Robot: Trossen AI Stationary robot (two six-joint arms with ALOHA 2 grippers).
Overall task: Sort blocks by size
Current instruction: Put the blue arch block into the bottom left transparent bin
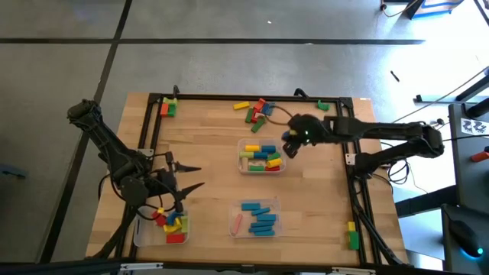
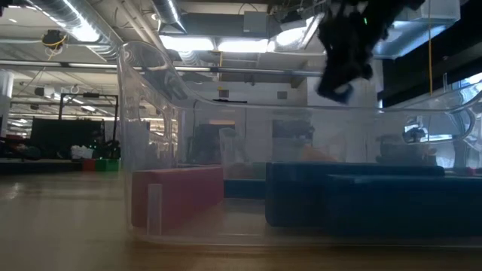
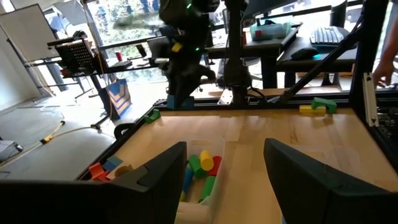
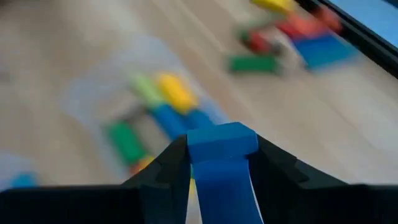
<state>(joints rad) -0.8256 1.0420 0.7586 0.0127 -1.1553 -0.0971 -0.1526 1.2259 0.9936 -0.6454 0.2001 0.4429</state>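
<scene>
My right gripper (image 1: 292, 147) is shut on a blue block (image 4: 222, 163) above the right end of the middle clear tray (image 1: 262, 156), which holds several blue, green, yellow and red blocks. It also shows high in the low view (image 2: 337, 84). My left gripper (image 1: 195, 177) is open and empty over the left part of the table, above the near-left tray (image 1: 163, 228) of mixed blocks. A near tray (image 1: 256, 218) holds blue blocks and a pink one. Loose blocks (image 1: 257, 111) lie at the far edge. My right gripper pinches the blue block by its two long sides (image 4: 194, 160) between its two fingers. The block's end (image 4: 222, 138) sticks out past the fingertips. It is lifted clear above the middle tray.
A black frame (image 1: 252, 98) runs around the wooden table. Small blocks lie at the far-left corner (image 1: 168, 108), the far-right corner (image 1: 323, 105) and on the near right rail (image 1: 352, 235). Bare wood lies between the trays.
</scene>
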